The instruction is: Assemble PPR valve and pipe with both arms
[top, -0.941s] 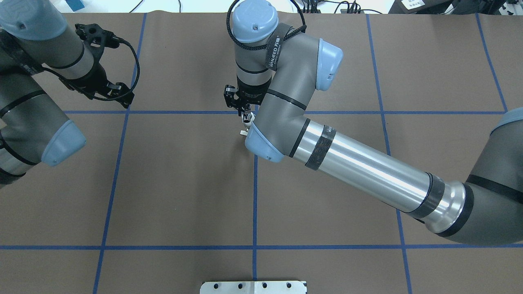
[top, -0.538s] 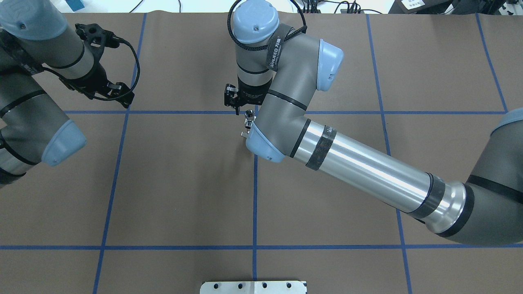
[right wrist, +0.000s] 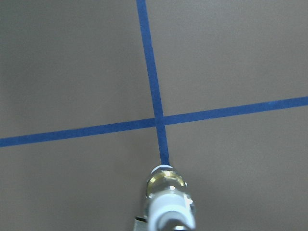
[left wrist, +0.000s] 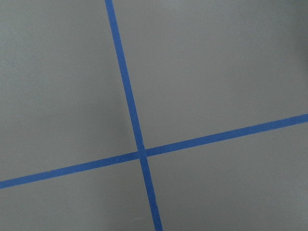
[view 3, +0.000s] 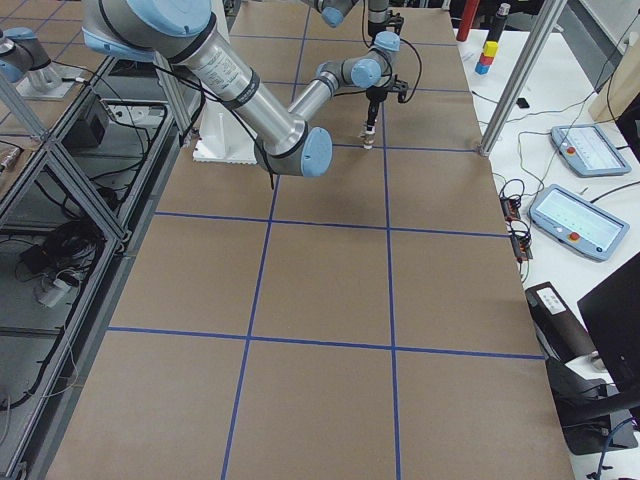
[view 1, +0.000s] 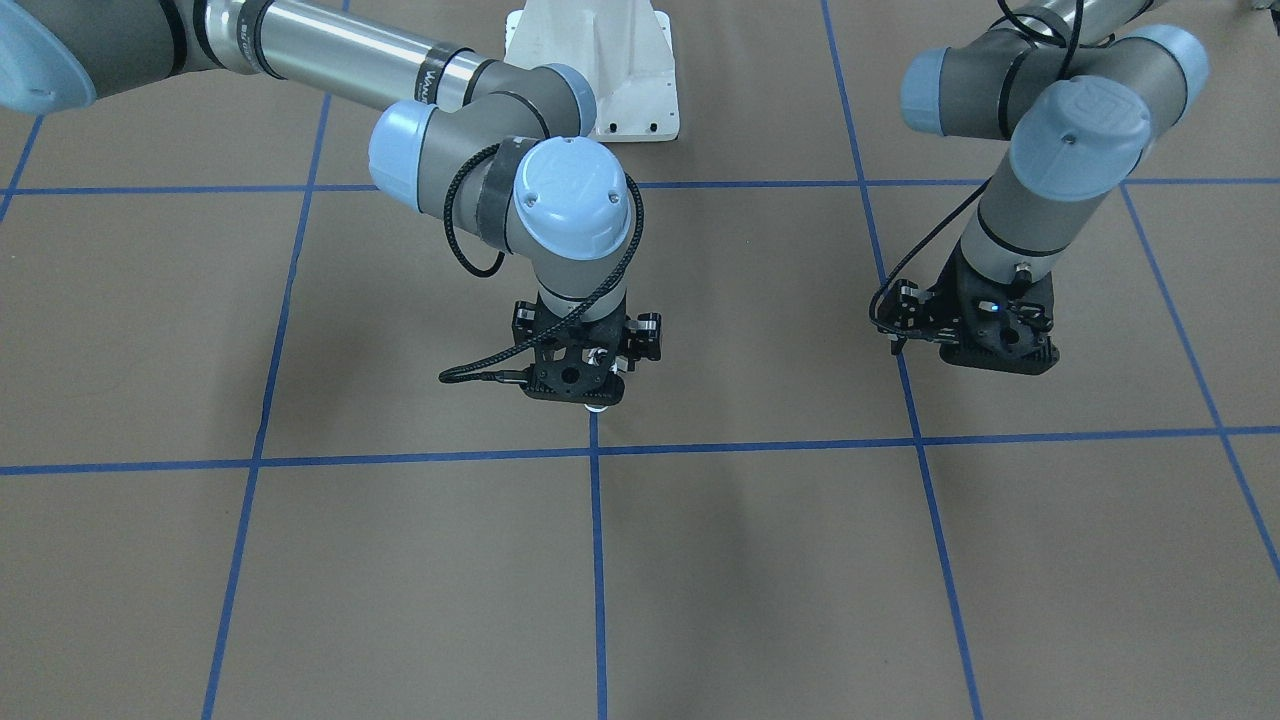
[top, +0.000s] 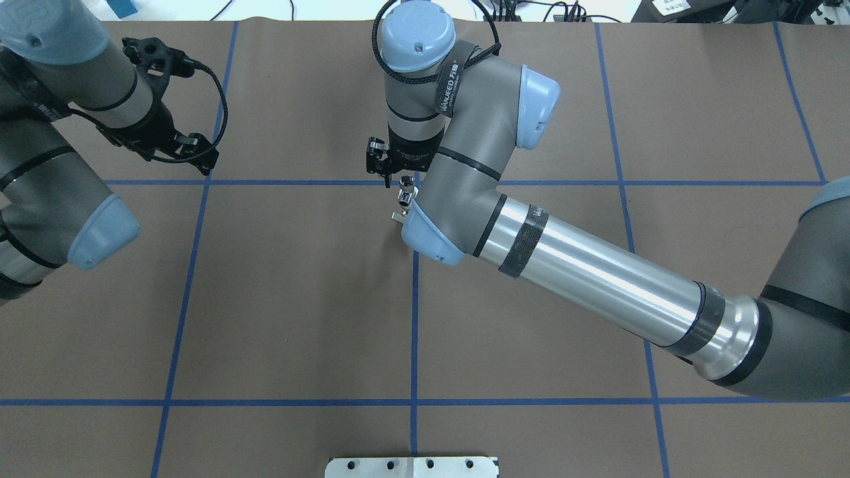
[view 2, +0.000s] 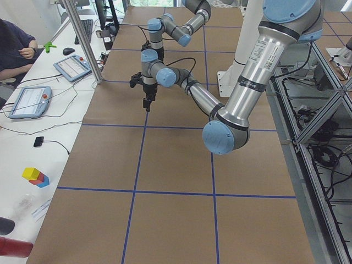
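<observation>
At the same height over the past second, the wrist of the right arm still stands above the middle of the table. The dark finger that earlier covered the top of the valve has drawn clear of it. The valve itself has not shifted. It stands on end just beside the tape cross, white ring down and brass middle above, directly beneath the right gripper. A small silver piece, seemingly the pipe, shows at its top in the overhead view. Whether the jaws are apart or clamped on the fitting cannot be told, because the wrist hides them. The left gripper hangs well apart to the side with nothing visible in it, its jaws likewise unreadable. The joining looks done or nearly so.
</observation>
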Controlling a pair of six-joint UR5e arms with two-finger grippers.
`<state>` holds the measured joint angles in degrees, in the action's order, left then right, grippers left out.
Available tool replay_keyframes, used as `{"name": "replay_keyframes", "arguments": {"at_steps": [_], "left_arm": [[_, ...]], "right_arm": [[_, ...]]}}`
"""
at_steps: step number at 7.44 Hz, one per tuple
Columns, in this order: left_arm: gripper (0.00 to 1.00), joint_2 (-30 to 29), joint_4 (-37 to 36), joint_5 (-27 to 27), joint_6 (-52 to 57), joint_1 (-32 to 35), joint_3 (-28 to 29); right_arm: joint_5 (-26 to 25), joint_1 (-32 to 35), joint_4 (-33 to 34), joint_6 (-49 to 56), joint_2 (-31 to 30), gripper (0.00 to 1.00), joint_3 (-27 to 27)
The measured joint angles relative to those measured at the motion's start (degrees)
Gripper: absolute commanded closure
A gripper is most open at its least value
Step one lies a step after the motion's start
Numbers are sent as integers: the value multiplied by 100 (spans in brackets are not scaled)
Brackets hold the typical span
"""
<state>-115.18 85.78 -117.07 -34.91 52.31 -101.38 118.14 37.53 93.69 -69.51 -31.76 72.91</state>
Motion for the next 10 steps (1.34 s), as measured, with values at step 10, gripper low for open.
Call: {"name": "replay_keyframes", "arguments": {"at_steps": [10], "left_arm": [[0, 359, -3, -15, 75, 353, -419]], "right_arm": [[335, 1132, 1411, 991, -1233, 1, 2498]]}}
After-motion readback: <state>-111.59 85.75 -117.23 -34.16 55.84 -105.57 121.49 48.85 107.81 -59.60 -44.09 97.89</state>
